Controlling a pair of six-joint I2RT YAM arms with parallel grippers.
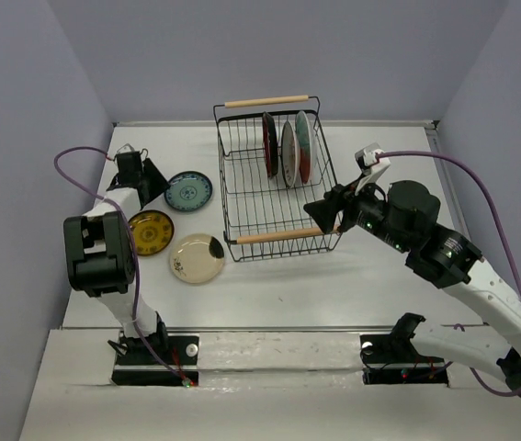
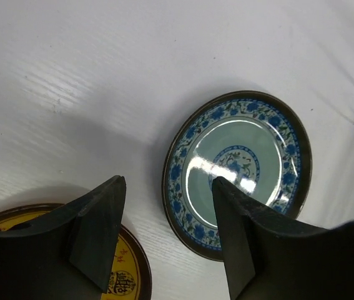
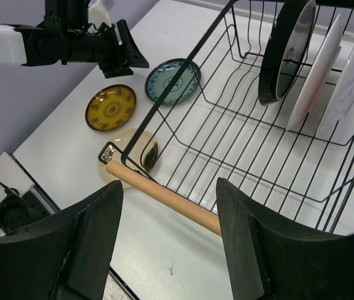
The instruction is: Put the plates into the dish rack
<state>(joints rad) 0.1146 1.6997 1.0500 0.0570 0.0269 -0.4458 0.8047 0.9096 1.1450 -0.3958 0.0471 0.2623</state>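
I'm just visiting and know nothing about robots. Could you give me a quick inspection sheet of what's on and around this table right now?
Surface: white table, bare parts look clean.
Job's things: black wire dish rack holds three plates standing on edge; teal-blue plate, yellow-brown plate and cream plate lie flat on the table to its left.
Clutter: nothing seen.
Hands: left hand open, above the teal-blue plate's edge; right hand open, over the rack's near wooden handle; both hold nothing.
Cables: one purple loop per arm, left cable, right cable.
Surroundings: plain pale walls on three sides.
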